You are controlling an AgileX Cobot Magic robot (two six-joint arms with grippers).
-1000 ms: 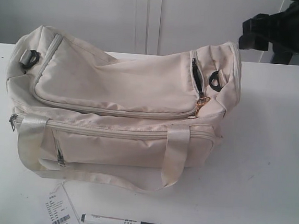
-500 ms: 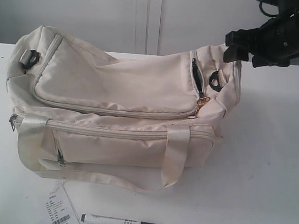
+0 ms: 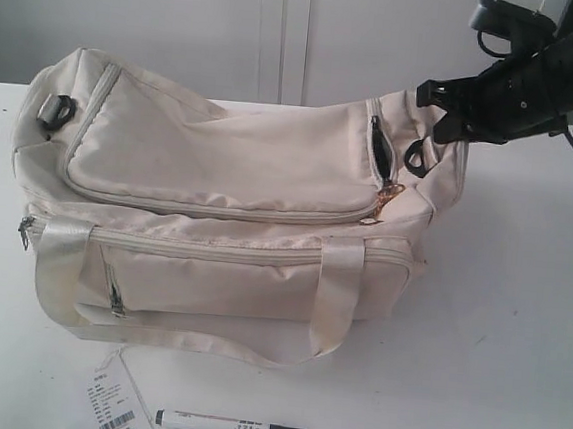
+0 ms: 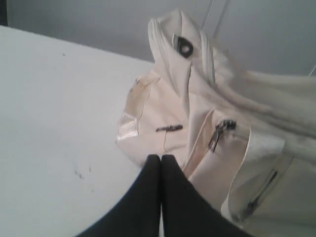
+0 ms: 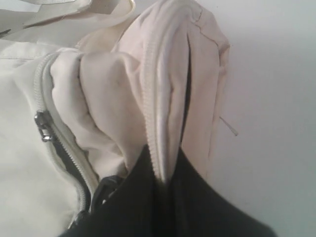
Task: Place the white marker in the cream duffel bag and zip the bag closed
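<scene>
Lowered toward the bench's far right corner, right gripper [image 3: 439,107] pinches a fold of the cream duffel bag [image 3: 221,159]; left gripper [image 4: 160,163] is clenched empty. Opening appears underway: zipper pull [image 3: 389,192] likely needs drawing next, while the white marker [image 3: 231,428] lies at the near edge.

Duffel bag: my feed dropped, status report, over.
Right gripper shut on cream duffel bag, end seam. Left gripper shut, empty. White marker on table, front of bag. Top zipper nearly shut.

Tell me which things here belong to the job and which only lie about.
For the job: cream duffel bag; white marker in front of it; right gripper, pinching the bag's end fold; left gripper, shut and empty.
Just lying about: paper tag beside the marker.
</scene>
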